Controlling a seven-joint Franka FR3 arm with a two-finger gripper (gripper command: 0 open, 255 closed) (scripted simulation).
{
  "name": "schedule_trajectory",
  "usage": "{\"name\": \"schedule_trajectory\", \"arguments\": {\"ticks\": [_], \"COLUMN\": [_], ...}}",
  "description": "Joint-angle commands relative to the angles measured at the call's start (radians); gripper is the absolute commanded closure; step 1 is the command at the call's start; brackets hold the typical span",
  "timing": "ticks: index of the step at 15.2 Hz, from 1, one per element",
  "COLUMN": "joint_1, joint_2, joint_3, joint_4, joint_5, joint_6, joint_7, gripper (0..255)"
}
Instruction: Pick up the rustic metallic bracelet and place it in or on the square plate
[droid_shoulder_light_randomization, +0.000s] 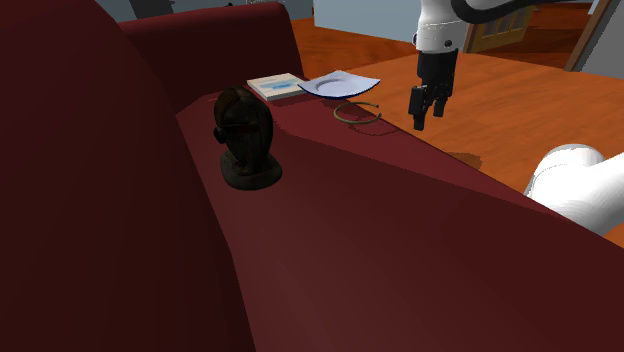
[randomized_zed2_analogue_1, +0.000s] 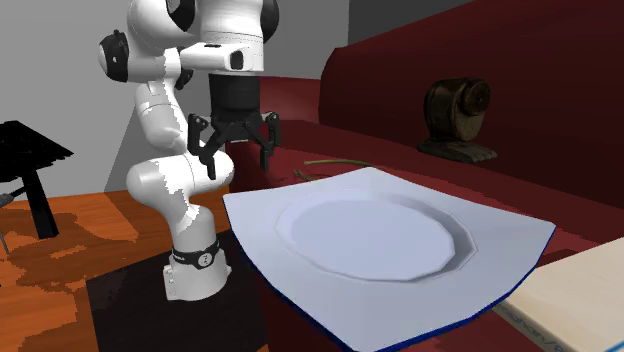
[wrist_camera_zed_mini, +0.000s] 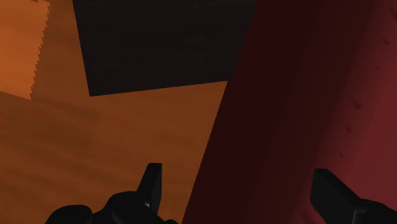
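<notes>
A dark red sofa (droid_shoulder_light_randomization: 400, 230) is seen below the fingers (droid_shoulder_light_randomization: 427, 110), which are spread wide above its edge, with nothing held between them. The white square plate (droid_shoulder_light_randomization: 338, 85) is set beyond them, and a dark head-shaped ornament (droid_shoulder_light_randomization: 245, 135) and a pale book (droid_shoulder_light_randomization: 275, 86) farther off. The thin bracelet (droid_shoulder_light_randomization: 357, 112) is laid flat on the sofa, just beside the plate on the fingers' side, untouched.
</notes>
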Motion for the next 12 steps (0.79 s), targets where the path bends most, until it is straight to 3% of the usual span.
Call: {"name": "schedule_trajectory", "arguments": {"ticks": [1, 12], "joint_1": [0.0, 0.038], "joint_2": [0.0, 0.371], "joint_3": [0.0, -0.052], "joint_4": [0.0, 0.403], "joint_5": [0.0, 0.095], "joint_6": [0.0, 0.041], "joint_7": [0.0, -0.075], "gripper": [0, 0]}}
